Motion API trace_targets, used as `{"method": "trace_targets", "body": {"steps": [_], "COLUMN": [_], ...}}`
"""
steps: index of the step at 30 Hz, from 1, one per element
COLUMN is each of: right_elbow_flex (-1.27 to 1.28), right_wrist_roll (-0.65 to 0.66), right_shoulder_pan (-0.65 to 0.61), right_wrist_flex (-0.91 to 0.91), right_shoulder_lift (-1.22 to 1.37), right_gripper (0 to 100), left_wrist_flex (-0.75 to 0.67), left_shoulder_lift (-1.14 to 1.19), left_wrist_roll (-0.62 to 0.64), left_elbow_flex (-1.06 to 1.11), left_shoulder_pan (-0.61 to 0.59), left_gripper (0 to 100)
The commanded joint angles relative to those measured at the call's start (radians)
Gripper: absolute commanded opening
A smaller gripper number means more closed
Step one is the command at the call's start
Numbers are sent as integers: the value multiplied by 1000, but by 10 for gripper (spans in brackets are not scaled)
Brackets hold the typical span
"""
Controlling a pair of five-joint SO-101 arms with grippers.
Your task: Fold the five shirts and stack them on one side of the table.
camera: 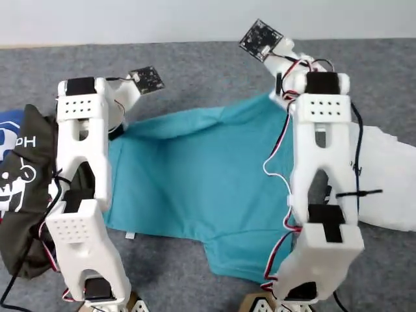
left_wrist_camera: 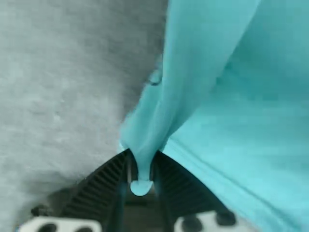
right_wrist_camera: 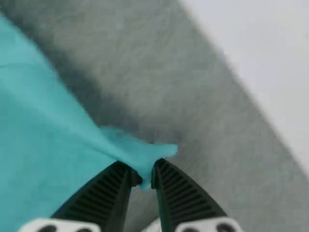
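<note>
A strip of bare grey felt table cover is left open along the far edge, beyond the spread teal cloth shirt. A smaller bare patch is seen at the near edge, between the two arm bases. The middle of the table is covered by that shirt. The left side is blocked by a heap of dark and blue printed shirts, just beside the white plastic left arm. The right side is taken up by a white garment, partly overlapped by the white plastic right arm. The left gripper and the right gripper are both occupied, each clamped on a teal edge.
</note>
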Motion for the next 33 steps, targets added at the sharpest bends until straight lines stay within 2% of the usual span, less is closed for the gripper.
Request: {"method": "trace_targets", "body": {"steps": [1, 3, 9, 11, 14, 24, 33], "right_elbow_flex": [-17, -17, -8, 28, 132, 674, 991], "right_wrist_roll": [-8, -12, -21, -69, -66, -68, -68], "right_shoulder_pan": [-2, -4, -4, 4, -7, -21, -22], "right_wrist_flex": [185, 282, 542, 539, 539, 541, 541], "right_shoulder_lift": [-111, -133, -173, -211, -292, -687, -958], "right_gripper": [10, 10, 10, 10, 10, 10, 10], "left_wrist_flex": [120, 158, 157, 157, 157, 157, 157], "left_shoulder_lift": [-40, -41, -52, -54, -54, -155, -187], "left_wrist_roll": [-31, -72, -144, -189, -252, -437, -465], "left_elbow_flex": [-59, -59, -36, 10, 102, 378, 406], "left_shoulder_pan": [-15, -26, -83, -97, -112, -140, -141], "left_gripper": [5, 5, 5, 5, 6, 15, 15]}}
